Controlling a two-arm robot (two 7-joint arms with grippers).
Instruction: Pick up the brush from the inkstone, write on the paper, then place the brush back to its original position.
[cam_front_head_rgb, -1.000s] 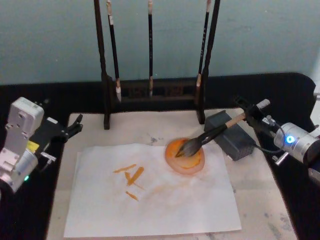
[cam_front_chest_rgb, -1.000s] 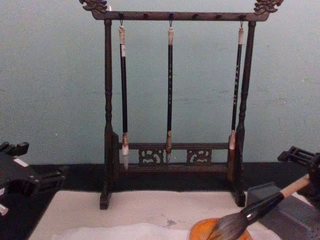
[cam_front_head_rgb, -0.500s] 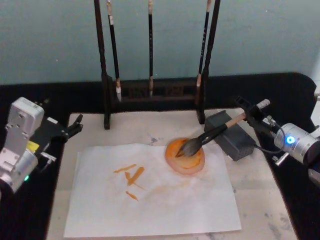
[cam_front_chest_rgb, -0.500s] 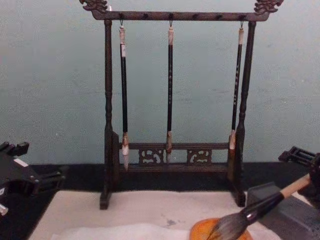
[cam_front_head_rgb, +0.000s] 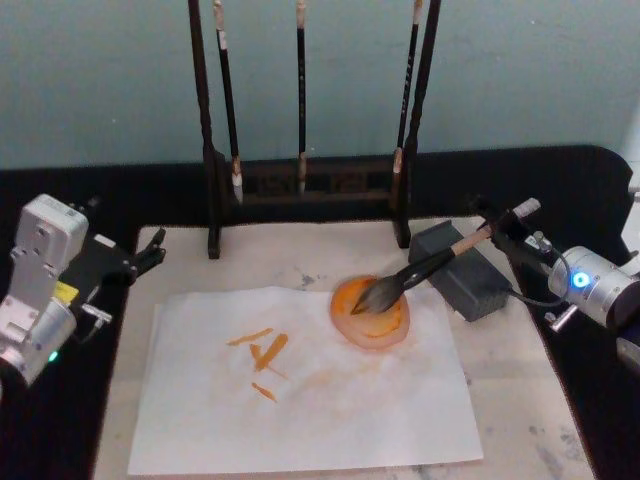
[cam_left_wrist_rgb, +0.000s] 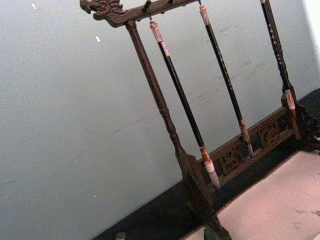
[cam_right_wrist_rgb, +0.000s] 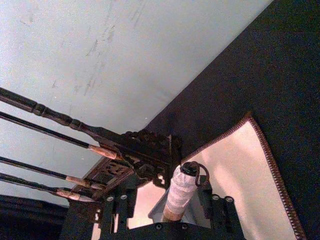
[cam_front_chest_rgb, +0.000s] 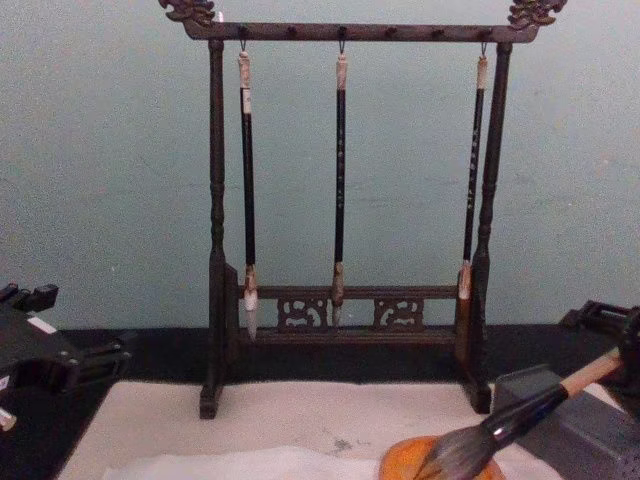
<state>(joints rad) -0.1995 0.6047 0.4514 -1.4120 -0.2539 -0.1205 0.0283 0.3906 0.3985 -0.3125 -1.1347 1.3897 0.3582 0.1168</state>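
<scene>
The brush lies slanted, its grey tuft on a round orange ink dish and its black shaft across the dark grey inkstone. My right gripper is open at the brush's upper end. In the right wrist view the white-wrapped handle stands between the spread fingers, with gaps on both sides. The paper lies flat on the mat and bears orange strokes. My left gripper rests open at the mat's left edge.
A dark wooden brush rack with three thin hanging brushes stands behind the mat. In the chest view it rises tall right behind the dish. Black cloth borders the mat on all sides.
My right gripper has begun to close. The brush, dish and left arm have not moved.
</scene>
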